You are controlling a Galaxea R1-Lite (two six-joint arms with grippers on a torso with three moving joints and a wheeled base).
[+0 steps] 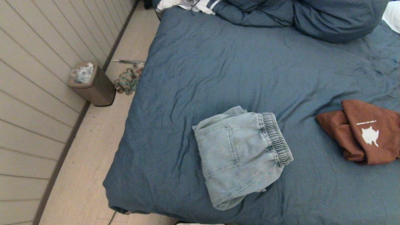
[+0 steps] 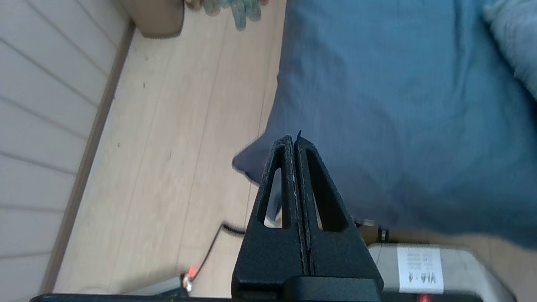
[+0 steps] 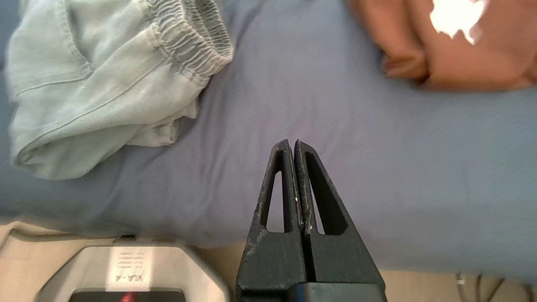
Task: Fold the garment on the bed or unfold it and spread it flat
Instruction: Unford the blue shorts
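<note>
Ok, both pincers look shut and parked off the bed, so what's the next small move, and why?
Probably open the right pincer and bring it toward the folded denim shorts, since it holds nothing and faces them across bare bed. The left pincer sits shut near the bed's corner.

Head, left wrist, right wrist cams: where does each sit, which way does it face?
Head view: high on the robot, looking down at the bed with denim shorts, brown garment and a bin by the wall; no arms show.
Left wrist view: behind the shut left gripper, over the bed's near corner and floor.
Right wrist view: behind the shut right gripper, over the bed's near edge between both garments.
Shared: head and right wrist views both show the shorts and brown garment.
</note>
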